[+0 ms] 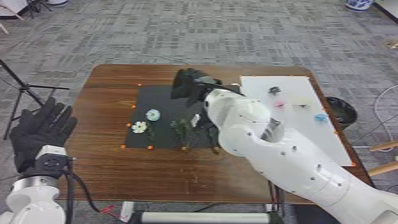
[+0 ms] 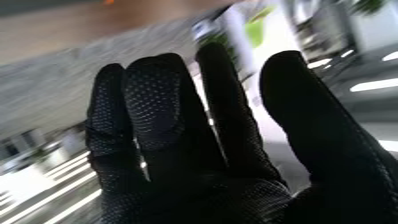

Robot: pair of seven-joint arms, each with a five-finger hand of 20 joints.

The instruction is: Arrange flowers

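Light-blue flower (image 1: 153,115) and white flower (image 1: 139,127) lie on the black mat (image 1: 164,95), near its left edge in the head view. The white flower is nearer the robot. Green stems (image 1: 182,131) lie farther right on the same mat, with their lower ends toward the robot.

White board (image 1: 315,145) lies to the right of the mat on the brown wooden table (image 1: 107,172). It carries a dark item (image 1: 274,90), a pink flower (image 1: 280,104), a pale flower (image 1: 302,103) and a blue flower (image 1: 321,118). The blue flower is near the board's right edge. The dark item is too small to identify.

Right hand (image 1: 189,87): open and holding nothing. It is located over the far part of the mat, with its arm (image 1: 289,157) extending diagonally across the table and the board. The right wrist view shows its fingers (image 2: 155,102) straight and separated.

Left hand (image 1: 43,127): open and empty, fingers straight and spread. It is positioned beside the left edge of the table.

Orange markers (image 1: 150,147) line the edges of the mat and board. A dark bin (image 1: 341,112) stands just beside the right side of the table.
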